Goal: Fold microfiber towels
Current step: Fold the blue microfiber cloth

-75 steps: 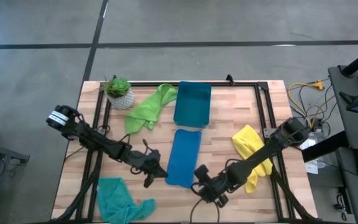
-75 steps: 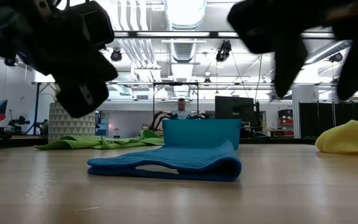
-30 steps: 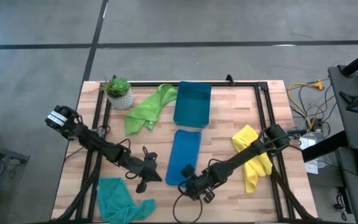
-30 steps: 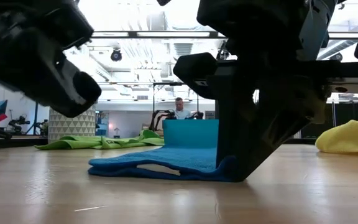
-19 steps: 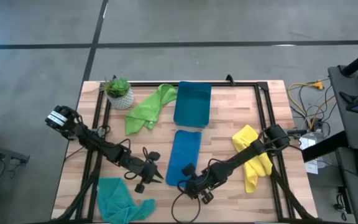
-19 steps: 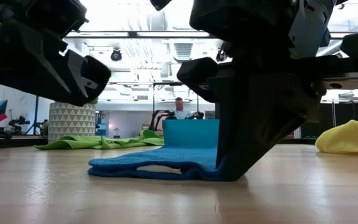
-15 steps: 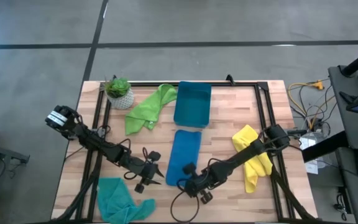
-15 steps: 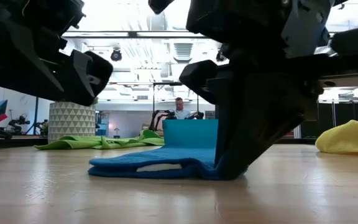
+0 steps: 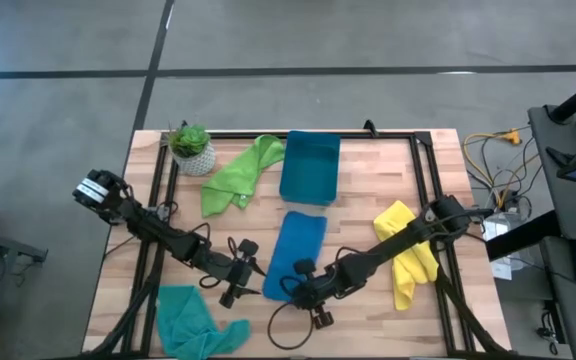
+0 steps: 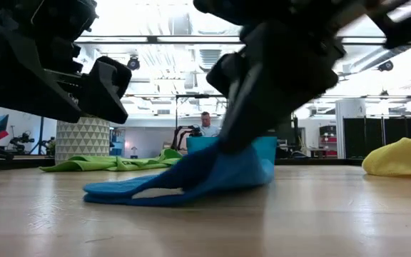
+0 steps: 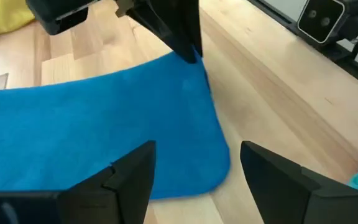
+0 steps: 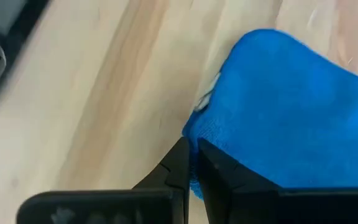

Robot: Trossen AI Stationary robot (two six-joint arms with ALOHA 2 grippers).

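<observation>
Folded towel (image 9: 296, 256) mid-table between both end effectors, bin (image 9: 310, 167) behind it, plant pot (image 9: 193, 151) far-left

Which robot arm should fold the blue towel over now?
The right. Its end effector is shut on the blue towel corner, lifting it. The left end effector is open beside it, holding nothing.

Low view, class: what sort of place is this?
Probably a robotics lab or workshop: beyond the wooden table are monitors, a seated person, and exposed ceiling ducts.
</observation>
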